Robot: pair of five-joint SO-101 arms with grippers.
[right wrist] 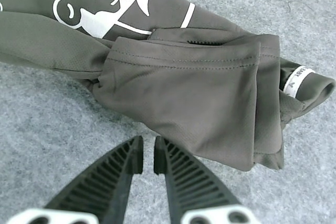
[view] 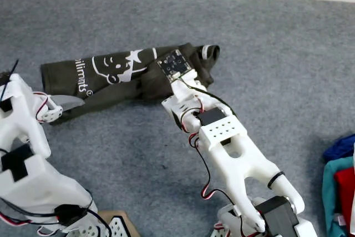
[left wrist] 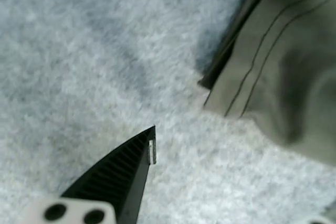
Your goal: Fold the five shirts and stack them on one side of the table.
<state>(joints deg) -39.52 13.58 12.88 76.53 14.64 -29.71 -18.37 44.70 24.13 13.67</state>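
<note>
High view, starting at the left: what sits beside the olive shirt [view: 111, 76]? — first speaker.

The left arm stands just left of the shirt, with the left pincer [view: 62, 105] at the hem end. Whether it touches the cloth cannot be told from above. — second speaker.

And its own camera? — first speaker.

One black finger [left wrist: 134, 171] hangs over the grey surface [left wrist: 79, 51], near the shirt's stitched hem corner but apart from it. The other finger is swung wide, so the pincer is spread open. — second speaker.

How does the shirt lie? — first speaker.

It lies flat on the surface, stretched lengthwise, with a white cartoon print facing up. A sleeve is folded over towards the collar end. — second speaker.

The right arm? — first speaker.

It reaches across to the shirt's collar end, its wrist board over the cloth. In the right wrist view the right pincer [right wrist: 147, 142] has its fingers drawn nearly together with a thin slit between them. The tips hover over the grey surface just beside the folded sleeve edge, apart from it. A white neck label shows at that end. — second speaker.

Further right of the shirt? — first speaker.

Well apart from it, at the surface's edge, lies a pile of shirts [view: 335, 181], blue, teal and red. — second speaker.
</note>
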